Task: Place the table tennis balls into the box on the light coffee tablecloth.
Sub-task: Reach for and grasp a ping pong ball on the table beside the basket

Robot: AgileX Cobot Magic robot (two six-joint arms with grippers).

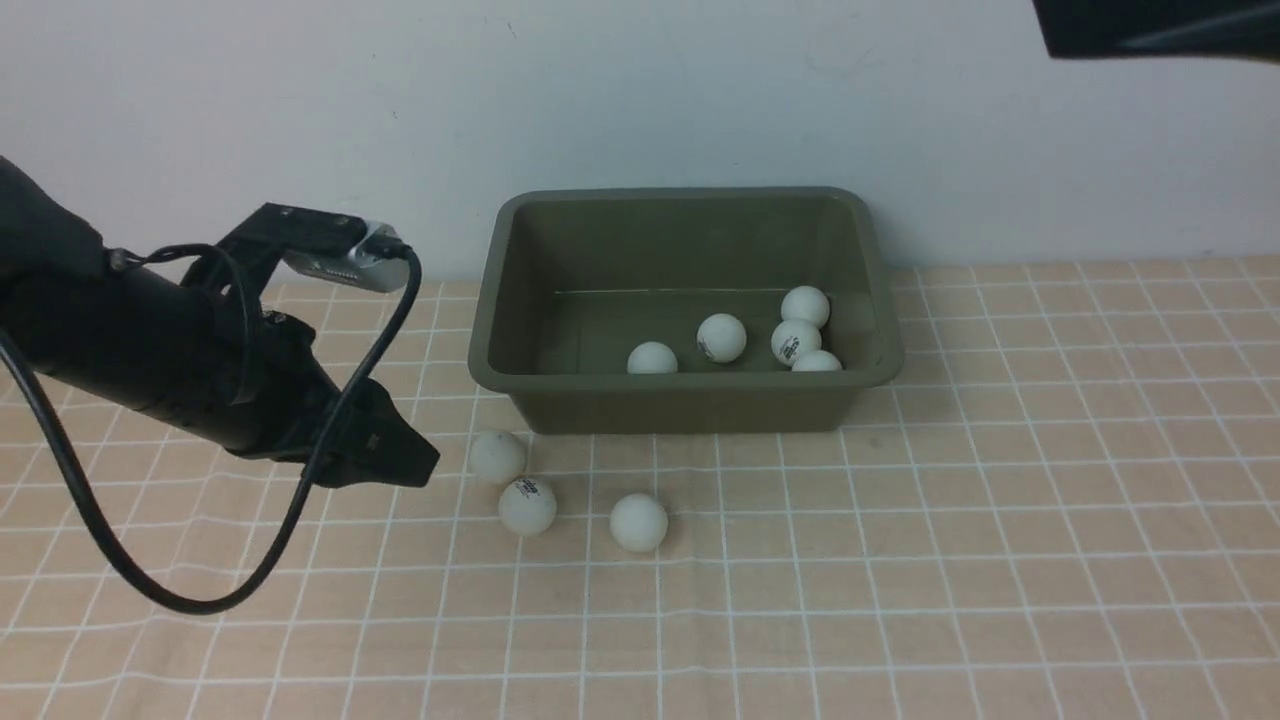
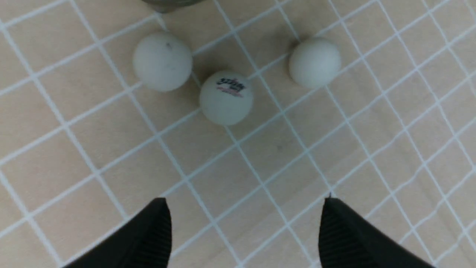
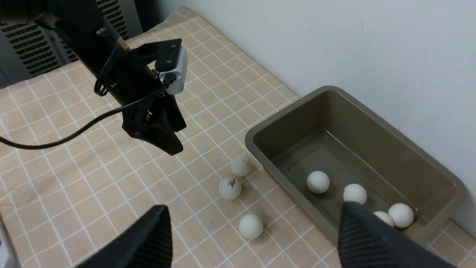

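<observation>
The olive-green box [image 1: 680,412] stands at the back of the light coffee tablecloth [image 1: 900,560], with several white table tennis balls [image 1: 721,337] lying inside it. Three more balls rest on the cloth before its front left corner: a plain one [image 1: 497,456], a printed one [image 1: 527,505] and another plain one [image 1: 638,521]. My left gripper [image 1: 415,460] hovers just left of them, open and empty [image 2: 243,203]. In its wrist view the printed ball [image 2: 226,97] lies straight ahead. My right gripper [image 3: 253,210] hangs high above the scene, open and empty.
A white wall rises right behind the box [image 3: 357,149]. A black cable [image 1: 150,590] loops down from the left arm over the cloth. A dark part of the right arm [image 1: 1150,25] shows at the top right. A vent grille [image 3: 29,48] stands beyond the cloth's far end.
</observation>
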